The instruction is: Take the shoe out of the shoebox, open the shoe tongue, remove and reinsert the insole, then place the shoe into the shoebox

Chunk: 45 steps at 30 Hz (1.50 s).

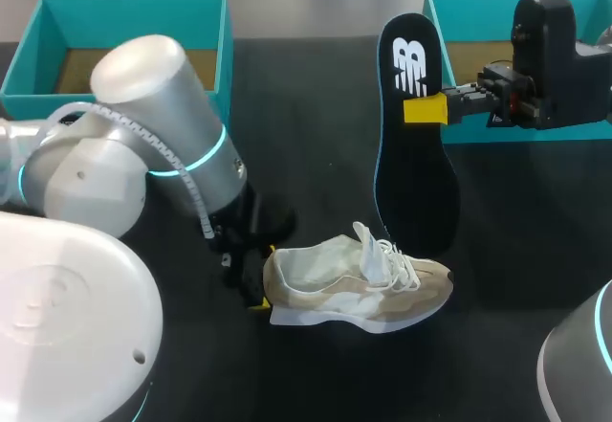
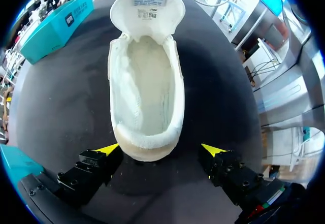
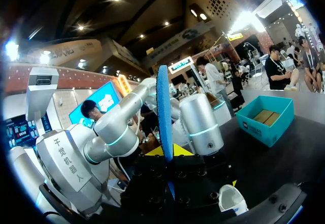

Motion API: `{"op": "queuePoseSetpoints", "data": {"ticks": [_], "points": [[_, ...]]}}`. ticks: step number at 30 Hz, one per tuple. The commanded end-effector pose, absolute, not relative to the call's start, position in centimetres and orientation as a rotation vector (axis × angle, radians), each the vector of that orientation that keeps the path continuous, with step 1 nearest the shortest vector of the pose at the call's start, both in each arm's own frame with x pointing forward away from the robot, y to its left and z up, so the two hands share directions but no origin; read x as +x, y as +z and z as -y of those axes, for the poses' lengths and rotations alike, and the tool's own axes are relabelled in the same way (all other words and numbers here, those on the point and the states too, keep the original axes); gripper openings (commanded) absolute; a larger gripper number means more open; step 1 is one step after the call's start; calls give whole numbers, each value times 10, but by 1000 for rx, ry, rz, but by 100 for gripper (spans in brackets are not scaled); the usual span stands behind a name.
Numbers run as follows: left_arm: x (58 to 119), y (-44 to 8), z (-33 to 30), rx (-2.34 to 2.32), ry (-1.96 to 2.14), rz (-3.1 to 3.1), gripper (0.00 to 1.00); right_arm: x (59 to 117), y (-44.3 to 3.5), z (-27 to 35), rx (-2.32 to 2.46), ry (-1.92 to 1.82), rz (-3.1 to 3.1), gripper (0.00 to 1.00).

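Head view: the insole (image 1: 413, 135) is held upright, clamped in the right gripper (image 1: 426, 109), its lower end just behind the shoe (image 1: 359, 288) on the table (image 1: 535, 211). The left gripper (image 2: 161, 149) is spread apart, a finger either side of the heel without visibly pressing it. The unrestrained shoe could therefore be shoved or tipped during reinsertion, and the insole buckled against the tongue.

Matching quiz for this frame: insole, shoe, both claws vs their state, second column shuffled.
1 insole
2 shoe
3 left claw
4 right claw

A open, either side of the shoe's heel
B on the table, tongue folded back
C shut on the insole
D held upright, out of the shoe

Pairs: 1-D, 2-B, 3-A, 4-C
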State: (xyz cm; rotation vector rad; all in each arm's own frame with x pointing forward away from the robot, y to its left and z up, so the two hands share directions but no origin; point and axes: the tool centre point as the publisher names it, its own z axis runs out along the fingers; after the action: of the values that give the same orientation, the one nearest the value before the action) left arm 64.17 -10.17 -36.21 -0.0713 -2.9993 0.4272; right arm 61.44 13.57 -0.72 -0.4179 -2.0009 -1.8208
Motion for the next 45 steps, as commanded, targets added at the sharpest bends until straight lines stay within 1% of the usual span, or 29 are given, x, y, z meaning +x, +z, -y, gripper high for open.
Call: {"op": "queuePoseSetpoints", "data": {"ticks": [1, 21, 32, 37, 45], "points": [[641, -362, 109, -96, 185, 3028, 100, 616, -8, -137, -418, -1818, 2002, 0], [641, -364, 111, -64, 118, 3076, 100, 616, -8, -137, -418, -1818, 2002, 0], [644, -340, 107, -68, 161, 3059, 100, 616, -8, -137, -418, -1818, 2002, 0], [655, -325, 106, -47, 182, 3062, 100, 616, -8, -137, -418, -1818, 2002, 0], [668, -318, 126, -42, 216, 3076, 100, 616, -8, -137, -418, -1818, 2002, 0]]}}
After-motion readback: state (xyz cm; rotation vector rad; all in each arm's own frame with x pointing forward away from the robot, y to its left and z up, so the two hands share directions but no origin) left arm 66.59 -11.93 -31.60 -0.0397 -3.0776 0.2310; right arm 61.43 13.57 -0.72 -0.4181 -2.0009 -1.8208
